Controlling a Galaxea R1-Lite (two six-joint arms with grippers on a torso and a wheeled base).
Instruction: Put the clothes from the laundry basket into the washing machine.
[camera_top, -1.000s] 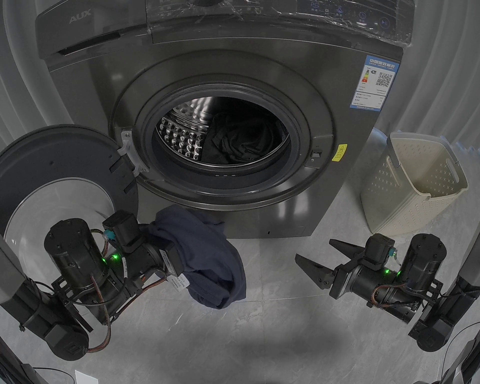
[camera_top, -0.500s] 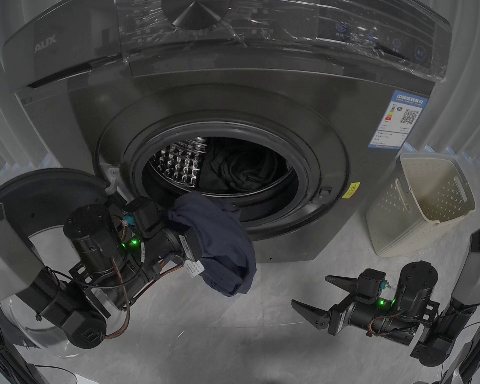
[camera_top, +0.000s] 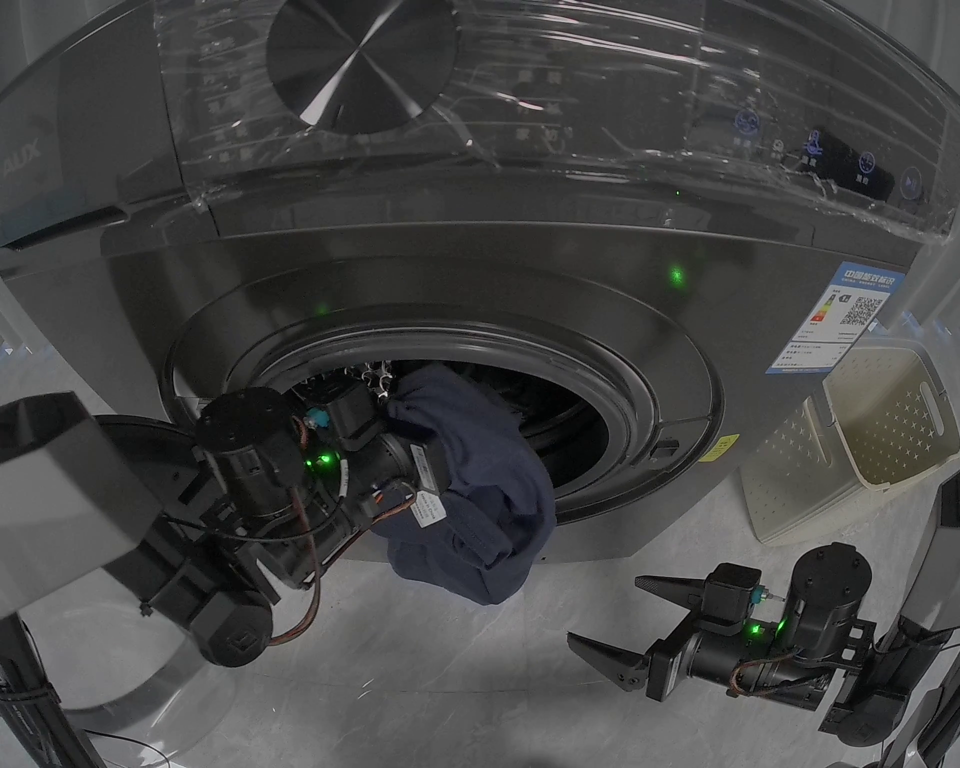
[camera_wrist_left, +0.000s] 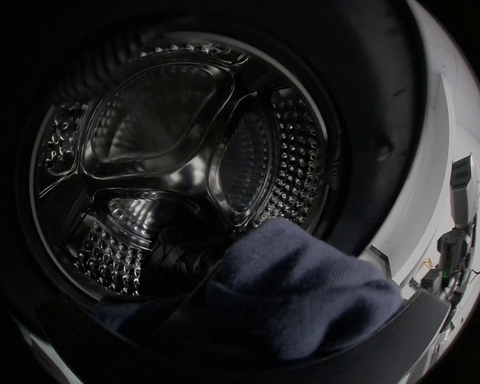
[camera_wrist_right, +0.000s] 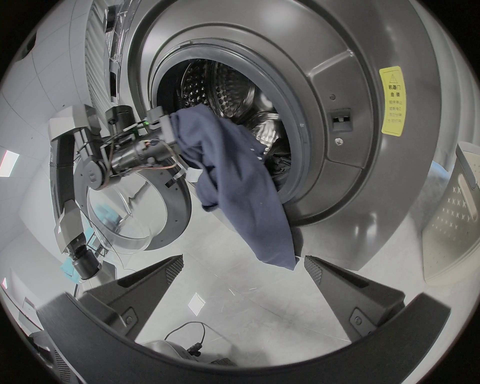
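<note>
The navy garment (camera_top: 480, 480) hangs at the mouth of the washing machine (camera_top: 600, 300), its top bunched in the clamped fingers of the left gripper (camera_top: 410, 462) and its tail draping below the door rim. Dark clothes (camera_wrist_left: 175, 255) lie in the drum (camera_wrist_left: 165, 150). The right gripper (camera_top: 606, 613) hovers over the floor with fingers spread wide, and the cream laundry basket (camera_top: 880, 420) stands beside the machine.

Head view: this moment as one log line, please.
left tool: shut on cloth, at washer mouth | right tool: open, empty
</note>
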